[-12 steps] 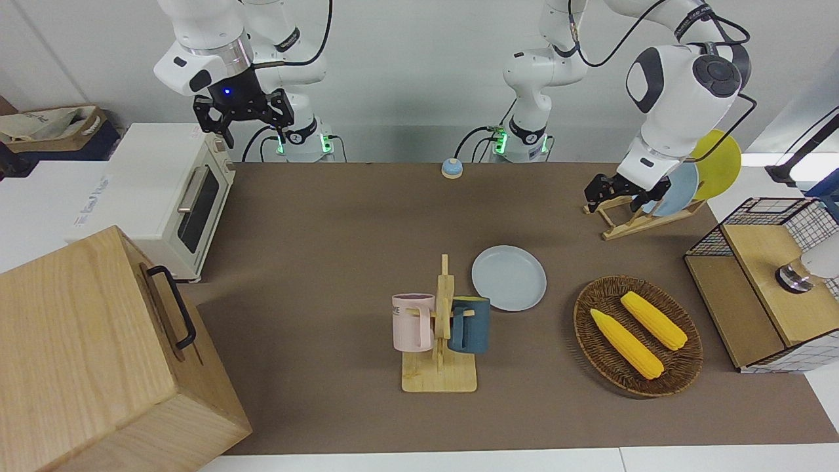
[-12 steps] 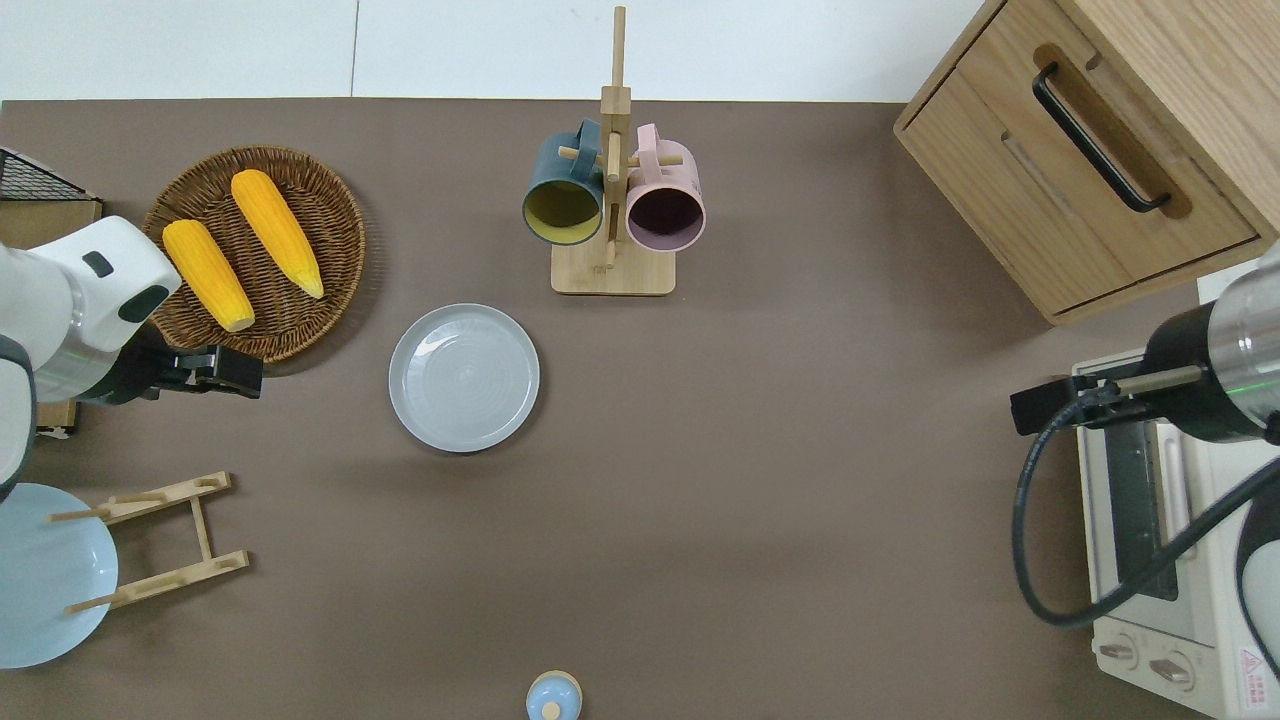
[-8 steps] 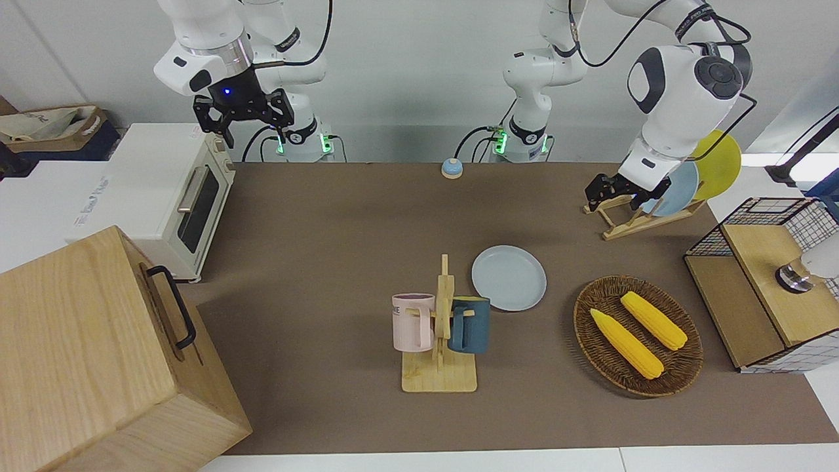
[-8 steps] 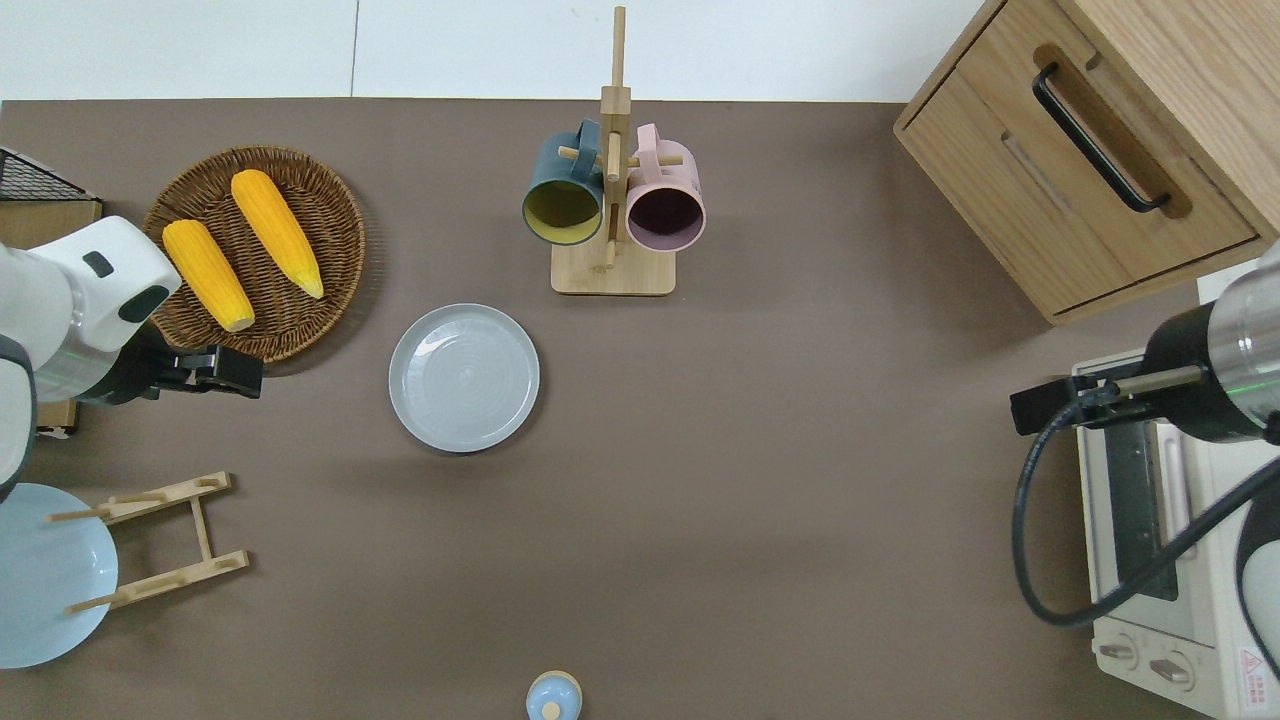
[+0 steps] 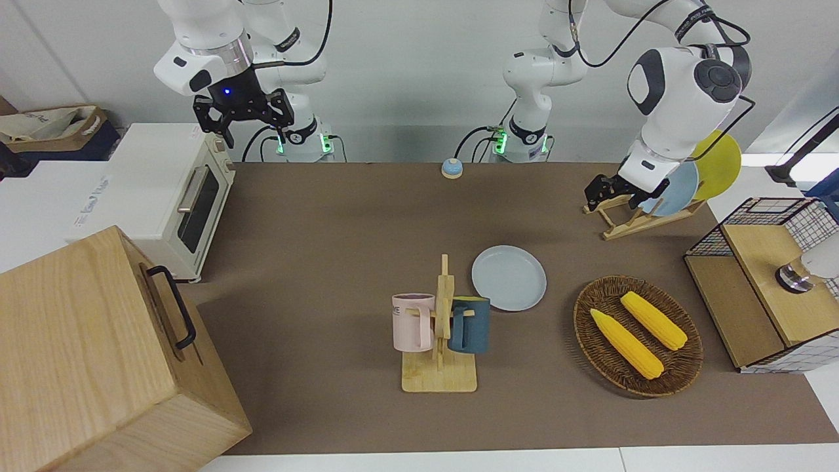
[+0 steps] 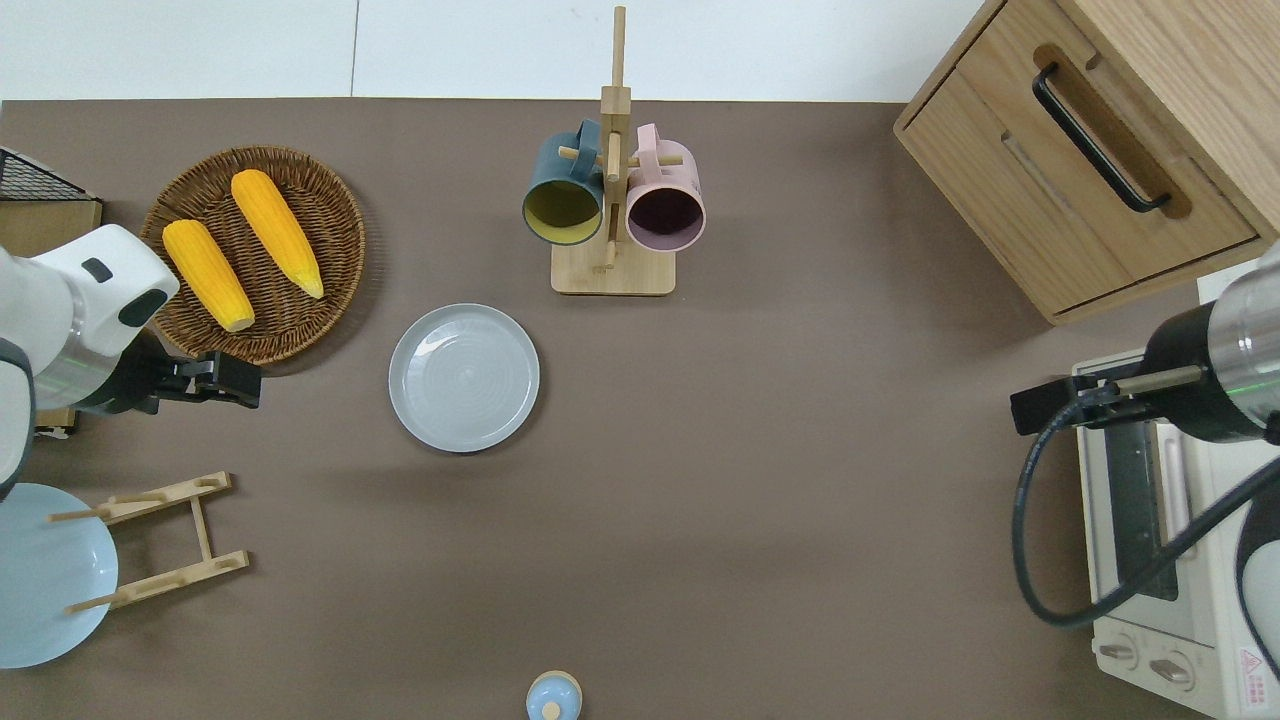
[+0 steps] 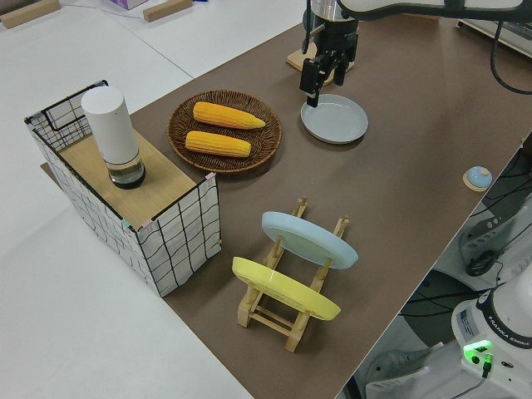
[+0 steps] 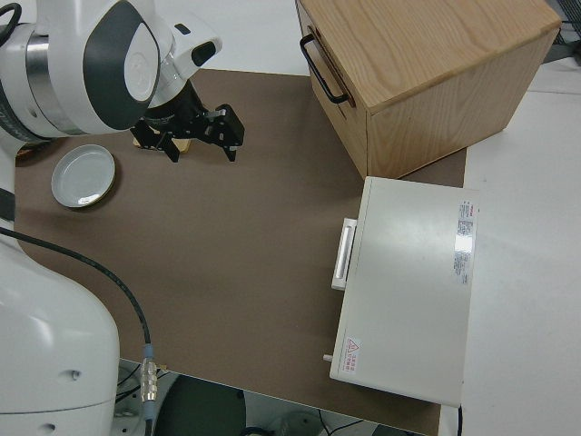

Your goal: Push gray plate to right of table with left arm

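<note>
The plate (image 6: 464,377) lies flat on the table (image 6: 760,480) near its middle, somewhat toward the left arm's end, a little nearer to the robots than the mug rack (image 6: 612,190) and beside the basket (image 6: 255,253) that holds two corn cobs (image 6: 240,245). It looks stiff, light and smooth, with a low raised rim; on the matte table it should slide readily under a sideways push and is unlikely to tip, though a hard or off-centre shove may spin it or send it skidding, and as crockery it may chip if it strikes the rack's base. No grip is called for: the place to press is the rim's outer wall on the side facing the left arm's end, low down and in line with the plate's centre, so that it travels straight toward the right arm's end, where the table between it and the oven (image 6: 1160,560) is open. The left hand (image 6: 228,378) hangs in the air over bare table just beside the basket's edge, well apart from the plate, and it must come down to rim height first; its fingers are spread. The right arm is parked.
</note>
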Tool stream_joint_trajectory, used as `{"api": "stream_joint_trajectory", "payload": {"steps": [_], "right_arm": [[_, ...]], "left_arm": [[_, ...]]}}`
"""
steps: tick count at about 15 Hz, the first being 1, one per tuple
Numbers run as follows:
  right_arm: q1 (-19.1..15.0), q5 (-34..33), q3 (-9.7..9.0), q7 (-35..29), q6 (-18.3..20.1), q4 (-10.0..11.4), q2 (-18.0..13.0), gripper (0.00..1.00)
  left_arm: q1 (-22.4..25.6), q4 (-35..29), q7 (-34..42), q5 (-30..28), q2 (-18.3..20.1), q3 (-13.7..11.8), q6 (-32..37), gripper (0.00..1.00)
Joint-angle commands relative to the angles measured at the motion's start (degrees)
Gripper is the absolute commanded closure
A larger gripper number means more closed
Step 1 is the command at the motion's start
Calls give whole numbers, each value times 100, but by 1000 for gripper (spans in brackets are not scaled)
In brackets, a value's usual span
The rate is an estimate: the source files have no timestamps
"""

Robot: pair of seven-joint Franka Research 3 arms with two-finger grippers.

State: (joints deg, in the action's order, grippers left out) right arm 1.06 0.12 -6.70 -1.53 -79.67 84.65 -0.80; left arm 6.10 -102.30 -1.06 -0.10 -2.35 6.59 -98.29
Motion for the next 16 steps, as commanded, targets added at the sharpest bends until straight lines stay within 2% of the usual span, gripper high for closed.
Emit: {"api": "stream_joint_trajectory", "payload": {"steps": [1,9,14,16], "right_arm": [[-115,59,-86,-14,83,-46,-17,17],[-115,59,-86,-5,83,-46,-17,17],[-115,59,-86,-14,83,-46,-17,17],[-115,59,-77,-14,83,-46,-17,17]], "left_arm": [[-82,-132,-35,-8,112,-61,21,0],[-82,-176,-323,-69,60,0,-41,0],[-188,-211,-1834,-227,-142,18,-558,2],[-205,-220,-2134,-385,-221,18,-673,9]]}}
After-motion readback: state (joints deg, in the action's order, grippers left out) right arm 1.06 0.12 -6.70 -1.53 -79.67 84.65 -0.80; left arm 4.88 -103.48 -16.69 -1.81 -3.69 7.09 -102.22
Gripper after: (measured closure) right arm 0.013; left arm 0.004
